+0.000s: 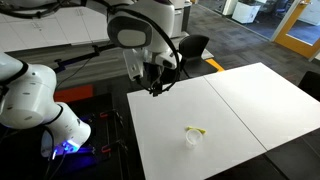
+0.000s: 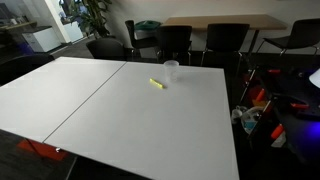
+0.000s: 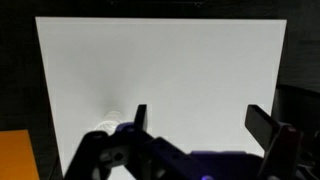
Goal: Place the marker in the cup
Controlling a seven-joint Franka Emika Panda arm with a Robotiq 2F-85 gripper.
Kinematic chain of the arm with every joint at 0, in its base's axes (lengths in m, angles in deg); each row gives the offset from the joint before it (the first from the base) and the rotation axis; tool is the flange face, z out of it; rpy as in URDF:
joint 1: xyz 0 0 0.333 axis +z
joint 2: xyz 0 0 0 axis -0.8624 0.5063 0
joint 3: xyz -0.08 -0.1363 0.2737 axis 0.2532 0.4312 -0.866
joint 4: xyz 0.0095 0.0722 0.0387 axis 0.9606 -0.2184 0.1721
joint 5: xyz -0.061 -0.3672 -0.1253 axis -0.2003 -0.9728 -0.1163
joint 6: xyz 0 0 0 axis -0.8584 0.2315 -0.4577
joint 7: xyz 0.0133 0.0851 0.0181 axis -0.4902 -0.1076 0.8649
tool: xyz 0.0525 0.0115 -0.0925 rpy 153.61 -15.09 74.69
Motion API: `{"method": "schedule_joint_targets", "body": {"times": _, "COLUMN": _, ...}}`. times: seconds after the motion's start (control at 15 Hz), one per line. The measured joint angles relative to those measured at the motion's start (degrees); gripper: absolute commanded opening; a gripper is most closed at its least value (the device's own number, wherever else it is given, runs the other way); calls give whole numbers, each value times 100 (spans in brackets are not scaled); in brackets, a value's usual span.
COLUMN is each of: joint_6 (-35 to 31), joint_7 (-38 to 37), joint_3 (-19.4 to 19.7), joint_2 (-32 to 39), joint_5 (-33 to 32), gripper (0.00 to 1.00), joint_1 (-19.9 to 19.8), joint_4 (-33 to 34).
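The yellow marker (image 1: 198, 130) lies flat on the white table (image 1: 240, 100), just beside the small translucent cup (image 1: 192, 139). Both also show in an exterior view, marker (image 2: 156, 84) and cup (image 2: 172, 72), close together near the table's far edge. My gripper (image 1: 155, 88) hangs high above the table, well away from both. In the wrist view the gripper (image 3: 200, 125) is open and empty, its two fingers wide apart over bare white table (image 3: 170, 60). The marker is out of the wrist view, the cup shows faintly near the left finger.
Black chairs (image 2: 175, 42) and a wooden table (image 2: 220, 20) stand behind the white table. Cables and coloured items (image 2: 262, 110) lie on the floor beside it. The table is made of two panels with a seam (image 2: 95, 95).
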Motion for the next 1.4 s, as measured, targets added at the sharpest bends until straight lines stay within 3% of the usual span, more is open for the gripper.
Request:
{"method": "schedule_joint_targets", "body": {"times": 0.53, "joint_6": -2344, "joint_7": -1406, "joint_3": -614, "joint_2": 917, "joint_5": -124, "gripper": 100, "joint_1": -1, "joint_4": -44}}
{"method": "schedule_joint_targets", "body": {"times": 0.87, "joint_6": -3850, "joint_7": -3155, "joint_3": -659, "joint_2": 2047, "joint_5": -1134, "gripper": 100, "joint_1": -80, "joint_4": 139}}
{"method": "schedule_joint_targets", "body": {"times": 1.13, "joint_6": -4065, "joint_7": -4841, "joint_3": -220, "joint_2": 2946, "joint_5": -2328, "gripper": 100, "joint_1": 49, "joint_4": 730}}
{"method": "schedule_joint_targets", "body": {"times": 1.4, "joint_6": -4065, "joint_7": -5279, "joint_3": 160, "joint_2": 3668, "joint_5": -2372, "gripper": 100, "joint_1": 305, "joint_4": 1260}}
